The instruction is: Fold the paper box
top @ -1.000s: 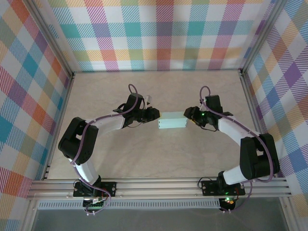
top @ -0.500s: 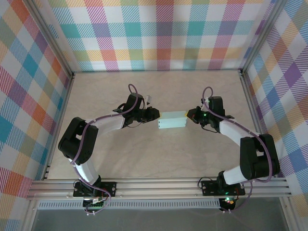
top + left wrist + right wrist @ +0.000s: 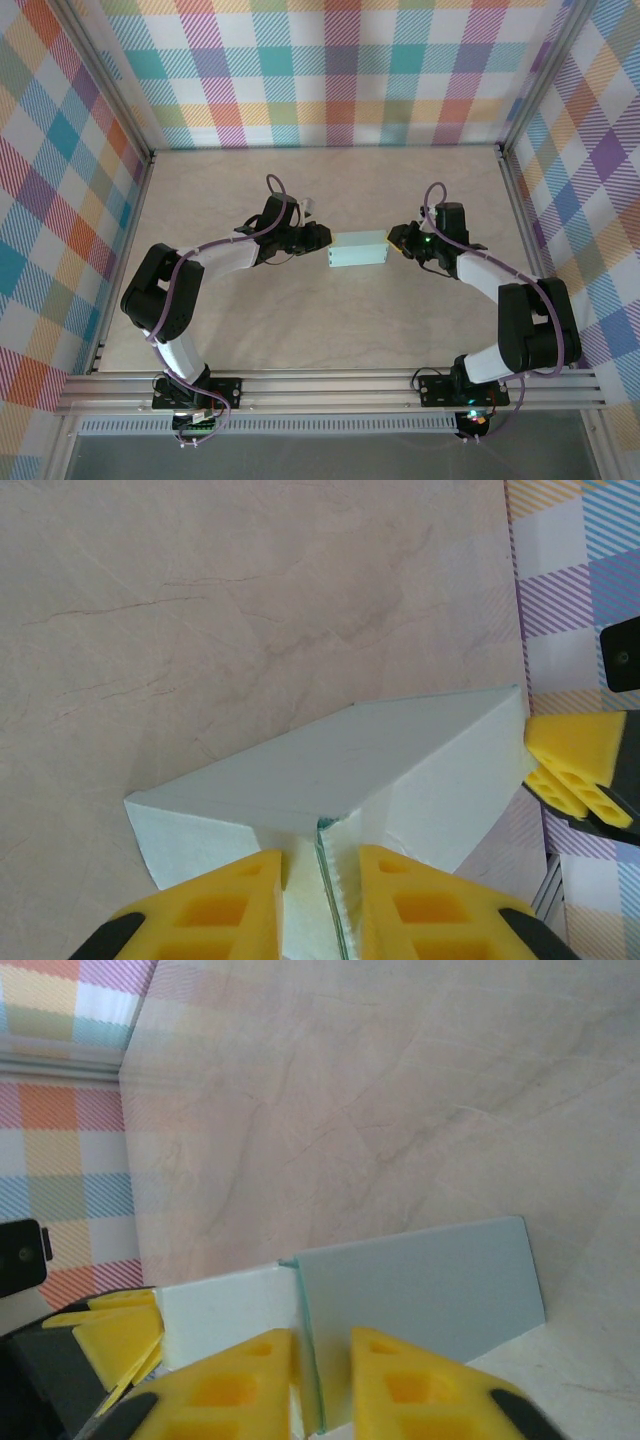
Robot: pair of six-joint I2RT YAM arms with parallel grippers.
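L gripper [image 3: 322, 868] & R gripper [image 3: 322, 1352] each pinch thin card edge at opp ends of paper box [image 3: 358, 251]

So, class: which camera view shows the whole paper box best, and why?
The top external view: the paper box shows whole, its outline complete. The left wrist view gives one end close up, an edge pinched in the left claw; the right wrist view gives the other end, an edge in the right claw.
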